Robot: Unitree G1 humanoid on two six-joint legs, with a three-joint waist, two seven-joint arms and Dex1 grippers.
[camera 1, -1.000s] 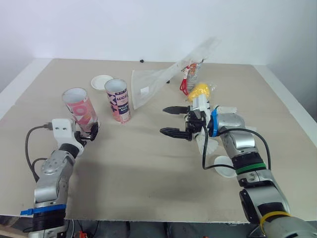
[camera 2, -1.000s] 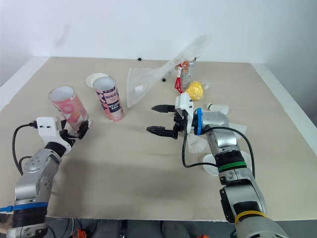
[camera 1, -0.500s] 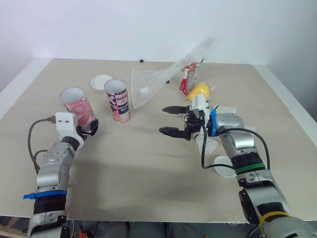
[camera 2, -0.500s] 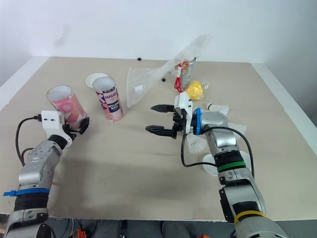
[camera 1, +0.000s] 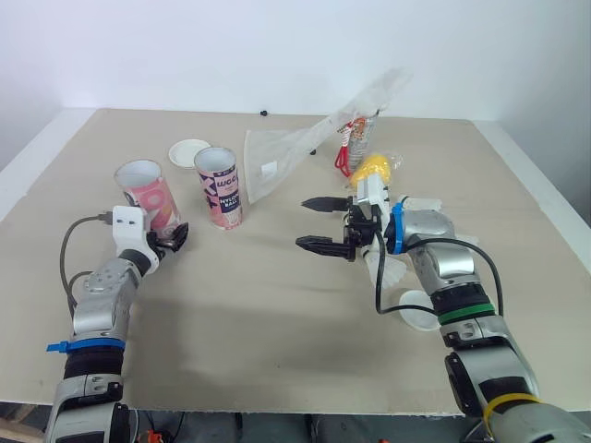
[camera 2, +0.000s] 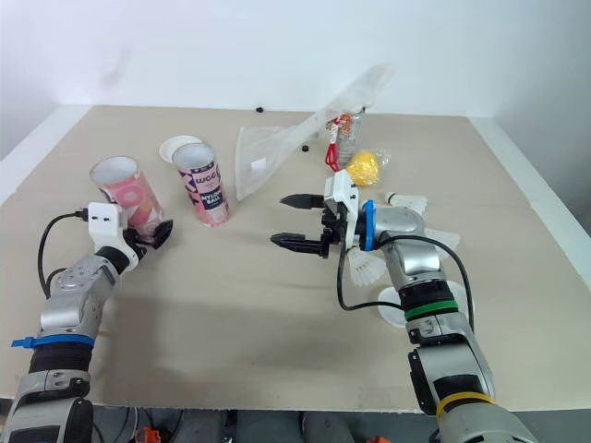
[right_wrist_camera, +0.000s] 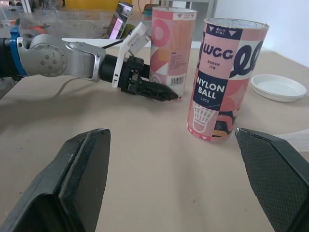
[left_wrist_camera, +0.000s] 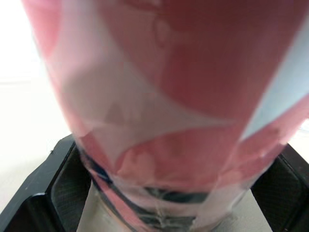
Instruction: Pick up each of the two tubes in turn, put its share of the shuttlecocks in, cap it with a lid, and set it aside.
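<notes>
My left gripper (camera 1: pixel 172 239) is still open low around the pink tube (camera 1: pixel 148 196), far left on the table (camera 1: pixel 277 314). It looks like light, crushable card, so I'd squeeze gently near its stiffer base. My right gripper (camera 1: pixel 303 224) hangs spread and empty at mid-table.

Pink tube (camera 1: pixel 148 196) upright, top open, base between the still-open left fingers (left_wrist_camera: pixel 48 188). WGG tube (camera 1: pixel 220 187) upright and open just beside it, between left fingers and the spread right fingers (camera 1: pixel 323 245); white lid (camera 1: pixel 190 150) lies beyond both tubes. White shuttlecock (camera 2: pixel 367 268) and second lid (camera 1: pixel 420 309) lie behind the right fingers.
</notes>
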